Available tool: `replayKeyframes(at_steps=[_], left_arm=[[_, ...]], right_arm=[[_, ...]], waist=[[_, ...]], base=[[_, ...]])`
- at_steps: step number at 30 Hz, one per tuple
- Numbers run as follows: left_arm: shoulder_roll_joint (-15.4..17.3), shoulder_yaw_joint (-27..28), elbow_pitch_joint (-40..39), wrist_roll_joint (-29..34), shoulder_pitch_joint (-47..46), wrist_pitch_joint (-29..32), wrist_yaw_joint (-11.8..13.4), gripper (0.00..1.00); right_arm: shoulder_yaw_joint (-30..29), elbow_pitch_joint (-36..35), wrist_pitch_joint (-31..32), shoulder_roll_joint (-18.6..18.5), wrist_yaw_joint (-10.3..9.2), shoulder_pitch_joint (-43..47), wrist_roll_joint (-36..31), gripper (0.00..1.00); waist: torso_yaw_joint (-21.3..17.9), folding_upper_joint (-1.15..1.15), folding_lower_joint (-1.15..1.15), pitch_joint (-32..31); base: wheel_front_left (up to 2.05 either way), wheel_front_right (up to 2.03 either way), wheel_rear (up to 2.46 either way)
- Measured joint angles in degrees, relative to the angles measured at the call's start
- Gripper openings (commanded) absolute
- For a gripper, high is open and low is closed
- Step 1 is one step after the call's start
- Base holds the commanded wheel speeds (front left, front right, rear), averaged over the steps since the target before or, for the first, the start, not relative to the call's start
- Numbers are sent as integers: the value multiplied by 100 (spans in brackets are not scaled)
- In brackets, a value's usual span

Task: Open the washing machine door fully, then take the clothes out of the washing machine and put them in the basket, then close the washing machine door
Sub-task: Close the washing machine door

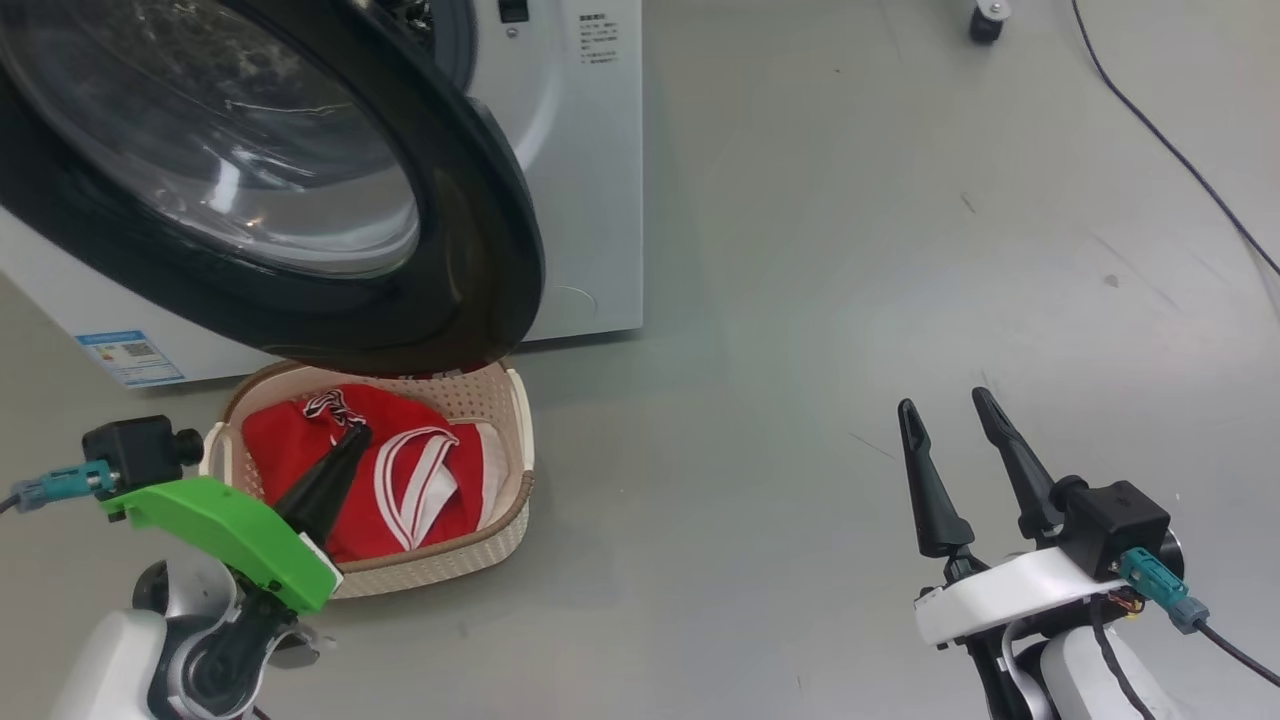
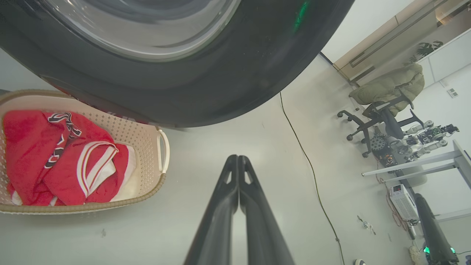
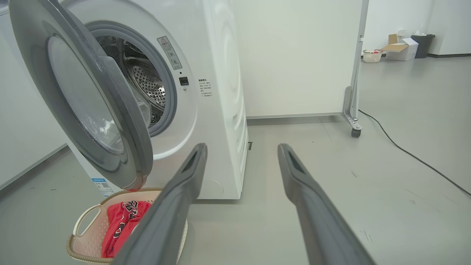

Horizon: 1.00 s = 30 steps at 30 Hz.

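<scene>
Clothes (image 1: pixel 285 445) in the basket (image 1: pixel 470 552), so looks like closing the washing machine door (image 1: pixel 480 230) is next; left gripper (image 2: pixel 238 158) clenched empty, right gripper (image 1: pixel 945 405) gaping.

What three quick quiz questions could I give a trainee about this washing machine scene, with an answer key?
1. True or false: the clothes lie inside the basket.
2. Multiple choice: the left gripper is A) open, B) shut and empty, C) shut on a jersey.
3. Short answer: which gripper has its fingers spread apart?
Key: 1 true; 2 B; 3 the right gripper.
</scene>
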Motion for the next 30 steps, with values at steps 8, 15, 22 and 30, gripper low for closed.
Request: replayKeyframes(at_steps=[8, 15, 22, 30], left_arm=[[191, -283, -253, 1501, 197, -1174, -5, 0], [267, -326, -302, 2241, 442, -2083, -5, 0], [90, -328, -191, 2476, 758, -2685, 5, 0], [109, -402, -81, 2932, 893, -3159, 132, 100]], right_arm=[[-105, -45, 0, -65, 5, 131, 0, 100], [-104, -58, 0, -79, 8, 168, 0, 100], [-105, -79, 0, -82, 15, 282, 0, 100], [-91, -101, 0, -69, 16, 347, -18, 100]], waist=[[636, 0, 0, -197], [1122, 0, 0, -356], [1475, 0, 0, -514], [1745, 0, 0, -571]], base=[[0, 0, 0], [0, 0, 0], [0, 0, 0], [0, 0, 0]])
